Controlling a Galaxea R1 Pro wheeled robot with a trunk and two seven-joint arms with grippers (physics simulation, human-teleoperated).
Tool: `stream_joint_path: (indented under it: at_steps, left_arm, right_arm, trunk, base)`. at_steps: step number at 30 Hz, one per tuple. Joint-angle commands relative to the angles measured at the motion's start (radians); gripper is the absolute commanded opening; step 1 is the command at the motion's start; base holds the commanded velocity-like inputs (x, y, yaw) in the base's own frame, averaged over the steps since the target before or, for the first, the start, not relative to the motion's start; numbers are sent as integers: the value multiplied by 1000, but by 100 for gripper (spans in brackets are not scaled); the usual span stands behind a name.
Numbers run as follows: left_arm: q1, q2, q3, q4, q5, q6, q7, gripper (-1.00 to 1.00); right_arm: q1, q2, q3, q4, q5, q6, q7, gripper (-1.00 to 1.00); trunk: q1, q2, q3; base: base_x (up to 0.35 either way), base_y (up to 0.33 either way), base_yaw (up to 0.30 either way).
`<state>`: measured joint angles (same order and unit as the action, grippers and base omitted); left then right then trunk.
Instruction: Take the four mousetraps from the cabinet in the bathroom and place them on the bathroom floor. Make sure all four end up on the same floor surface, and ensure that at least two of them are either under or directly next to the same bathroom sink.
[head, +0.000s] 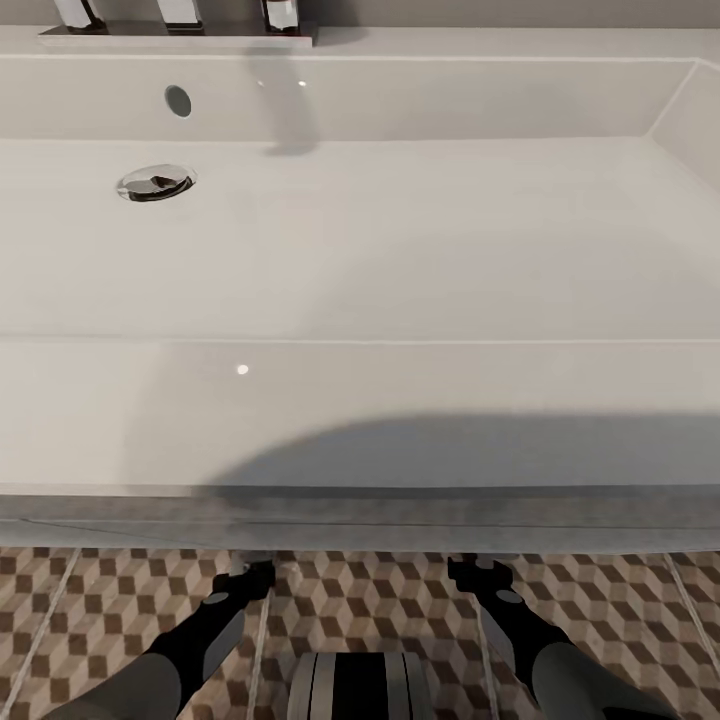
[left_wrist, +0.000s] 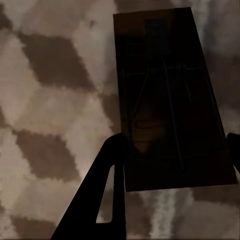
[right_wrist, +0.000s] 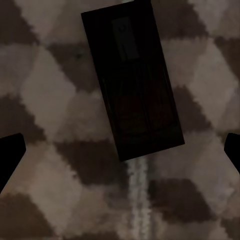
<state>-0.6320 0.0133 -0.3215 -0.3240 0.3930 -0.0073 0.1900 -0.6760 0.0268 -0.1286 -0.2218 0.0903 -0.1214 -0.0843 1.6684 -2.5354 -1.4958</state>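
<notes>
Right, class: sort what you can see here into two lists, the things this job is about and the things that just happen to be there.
Part of the job:
- mousetrap by the left end effector
- mousetrap below the right end effector
- sink
- bathroom floor
- left end effector
- right end effector

Just there:
- chrome tap
- drain plug
- overflow hole

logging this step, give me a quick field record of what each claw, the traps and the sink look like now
sink: long white basin, chrome drain, directly ahead of robot
floor: cube-pattern tiles below sink front
left claw: fingers close against a mousetrap; grip looks closed on it
right claw: open, fingers wide apart
second mousetrap: on tiles, between the open fingers, untouched
arms: both reaching down toward sink base
</notes>
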Motion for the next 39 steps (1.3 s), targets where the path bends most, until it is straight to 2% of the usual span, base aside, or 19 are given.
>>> stream_joint_path:
  at_steps: [1, 39]
  left_arm:
    - [0, 2, -7, 3, 15, 3, 9, -100]
    - [-55, -4, -5, 19, 12, 27, 9, -100]
  right_arm:
    - [-1, 1, -8, 1, 9, -3, -2, 100]
    - [-1, 1, -8, 1, 9, -4, -2, 100]
  trunk:
    - [0, 0, -1]
    - [0, 0, -1]
  base:
    - [0, 0, 0]
    - [0, 0, 0]
